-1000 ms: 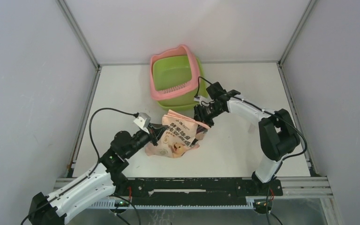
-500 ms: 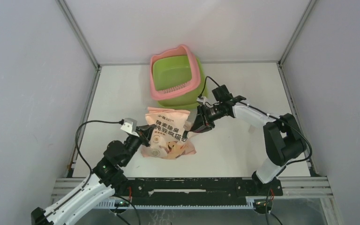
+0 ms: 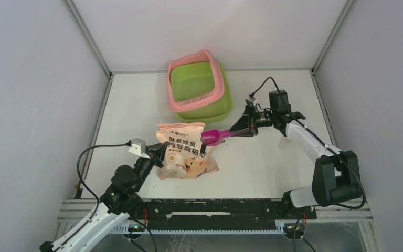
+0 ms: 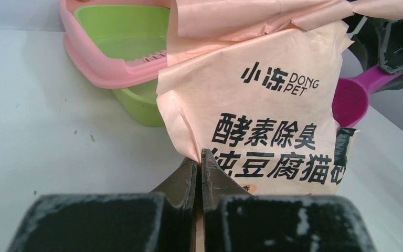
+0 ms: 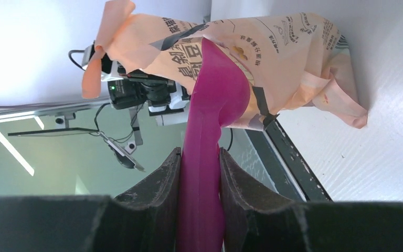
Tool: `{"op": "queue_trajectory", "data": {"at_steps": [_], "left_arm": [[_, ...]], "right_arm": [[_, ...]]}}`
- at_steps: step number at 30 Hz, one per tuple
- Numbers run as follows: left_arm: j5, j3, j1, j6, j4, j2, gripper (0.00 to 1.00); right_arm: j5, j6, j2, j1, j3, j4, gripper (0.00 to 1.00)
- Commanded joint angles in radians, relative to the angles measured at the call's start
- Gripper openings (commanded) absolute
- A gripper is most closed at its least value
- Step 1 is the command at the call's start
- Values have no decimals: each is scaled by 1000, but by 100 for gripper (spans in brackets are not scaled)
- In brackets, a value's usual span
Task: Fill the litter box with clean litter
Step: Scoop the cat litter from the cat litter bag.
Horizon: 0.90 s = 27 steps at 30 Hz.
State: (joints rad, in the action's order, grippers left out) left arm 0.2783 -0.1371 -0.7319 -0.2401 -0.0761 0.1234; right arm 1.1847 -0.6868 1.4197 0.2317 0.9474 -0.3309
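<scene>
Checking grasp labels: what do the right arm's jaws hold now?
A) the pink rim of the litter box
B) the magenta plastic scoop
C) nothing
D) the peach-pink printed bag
B: in the right wrist view the right gripper has its jaws clamped on the handle of the magenta plastic scoop, while the peach-pink printed bag is pinched at its edge by the left gripper.

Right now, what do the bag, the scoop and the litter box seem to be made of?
Bag: probably thin matte film or coated paper; it creases and folds softly at its open top.
Scoop: rigid moulded plastic, smooth magenta with a slight sheen.
Litter box: hard moulded plastic, with a smooth green basin, a pink rim and crisp moulded edges.
</scene>
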Motion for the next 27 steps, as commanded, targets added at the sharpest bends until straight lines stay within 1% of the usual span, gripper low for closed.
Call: {"op": "queue_trajectory", "data": {"at_steps": [1, 3, 5, 12, 19, 27], "left_arm": [[19, -25, 1, 0, -75, -6, 0], [15, -32, 1, 6, -75, 0, 0], [17, -40, 1, 12, -71, 4, 0], [65, -56, 0, 32, -36, -13, 0], [92, -43, 2, 42, -25, -59, 0], [102, -57, 2, 41, -23, -68, 0]], "right_arm": [[59, -36, -52, -42, -21, 49, 0], [64, -53, -67, -51, -39, 69, 0], [73, -90, -80, -59, -64, 123, 0], [98, -165, -109, -85, -110, 236, 0], [107, -194, -160, -88, -125, 284, 0], [99, -183, -202, -109, -125, 277, 0]]}}
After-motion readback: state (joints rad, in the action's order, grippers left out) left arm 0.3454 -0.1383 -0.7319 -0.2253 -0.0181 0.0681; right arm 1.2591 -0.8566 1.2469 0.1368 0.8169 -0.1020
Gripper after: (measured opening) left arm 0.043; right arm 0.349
